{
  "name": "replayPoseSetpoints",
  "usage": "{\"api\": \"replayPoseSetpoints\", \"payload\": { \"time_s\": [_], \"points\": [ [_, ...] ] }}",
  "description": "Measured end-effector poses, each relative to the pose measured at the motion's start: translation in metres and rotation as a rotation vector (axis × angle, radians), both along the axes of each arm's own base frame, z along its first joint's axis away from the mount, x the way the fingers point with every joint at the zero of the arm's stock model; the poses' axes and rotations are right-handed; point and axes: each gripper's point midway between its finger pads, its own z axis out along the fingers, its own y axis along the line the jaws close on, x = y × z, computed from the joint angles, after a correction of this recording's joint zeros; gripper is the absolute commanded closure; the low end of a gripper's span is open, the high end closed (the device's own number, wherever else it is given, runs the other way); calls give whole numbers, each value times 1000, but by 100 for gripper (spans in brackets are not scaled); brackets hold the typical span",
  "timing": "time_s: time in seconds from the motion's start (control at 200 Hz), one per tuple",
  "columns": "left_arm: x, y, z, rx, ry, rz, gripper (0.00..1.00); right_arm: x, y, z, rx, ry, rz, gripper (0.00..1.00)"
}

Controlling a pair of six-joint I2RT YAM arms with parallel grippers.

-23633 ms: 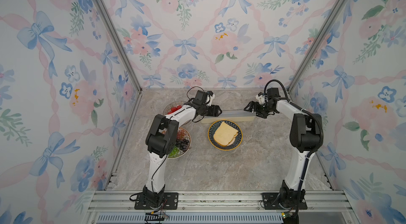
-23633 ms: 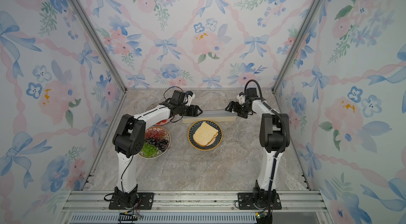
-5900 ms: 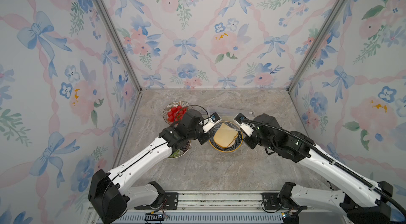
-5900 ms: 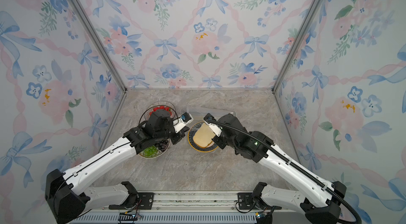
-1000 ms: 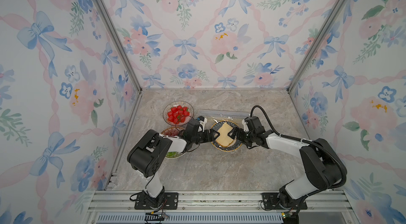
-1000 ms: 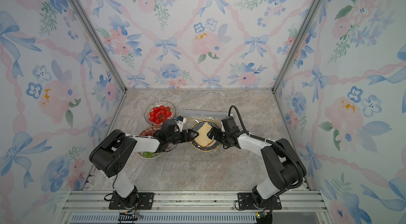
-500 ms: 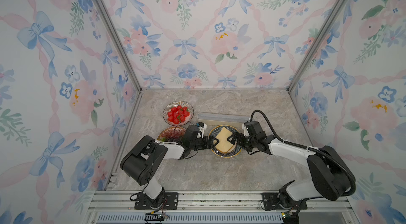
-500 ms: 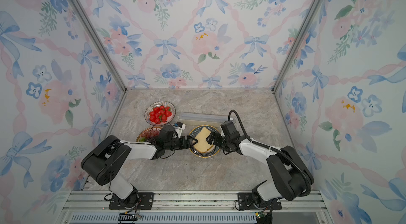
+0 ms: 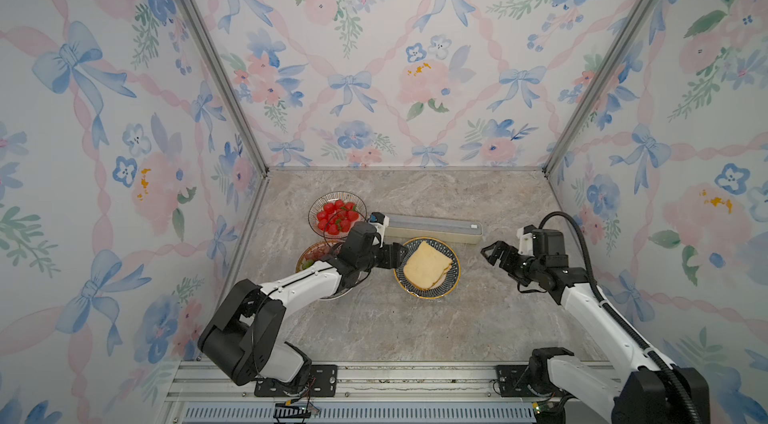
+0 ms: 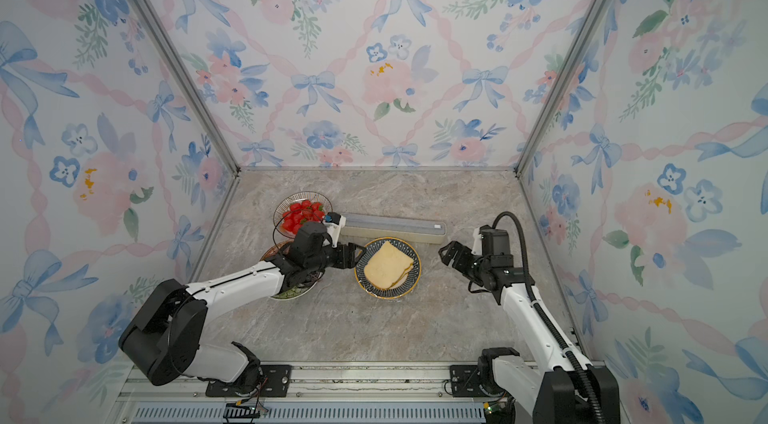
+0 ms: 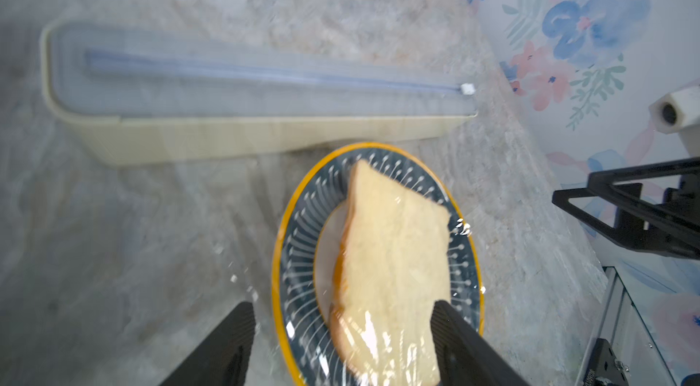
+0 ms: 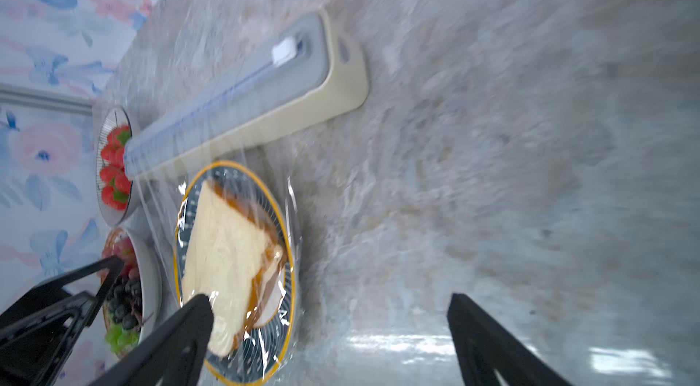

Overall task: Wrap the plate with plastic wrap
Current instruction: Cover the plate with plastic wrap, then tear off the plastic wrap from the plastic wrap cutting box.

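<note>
Right tool (image 9: 491, 253) had backed off from the plate (image 9: 428, 296) since half a second before, jaws spread, empty. Left tool (image 9: 395, 256) hung at the rim, also spread. Plastic wrap (image 12: 292, 210) lay draped over plate and bread (image 9: 426, 268); whether it was cut free of the dispenser box (image 9: 432, 229) was unclear. Judged best to tuck loose edges under the rim gently.

The plate (image 9: 454, 276) stands on the worktop (image 9: 415, 326) and carries bread (image 9: 427, 266), with plastic wrap (image 12: 293, 213) lying over both. The box (image 9: 432, 228) lies just behind the plate. A strawberry bowl (image 9: 357, 199) sits at the box's left end. A fruit bowl (image 9: 307, 255) sits before it, left of the plate.
</note>
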Motion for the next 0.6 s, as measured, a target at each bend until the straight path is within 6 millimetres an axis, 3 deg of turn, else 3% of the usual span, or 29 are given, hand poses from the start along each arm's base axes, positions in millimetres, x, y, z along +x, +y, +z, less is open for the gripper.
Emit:
{"api": "replayPoseSetpoints", "payload": {
  "time_s": [0.12,0.25,0.43,0.6],
  "points": [
    [19,-53,46,-1,-138,-95,27,15,-32,-1,37,-16,-58,19],
    [36,-105,66,16,-237,-174,26,37,-31,-13,81,-14,-22,21],
    [53,-166,48,95,-308,-276,22,69,-18,-22,119,-35,25,22],
    [64,-203,16,178,-336,-344,23,99,-7,-24,138,-66,46,28]
  ]
}}
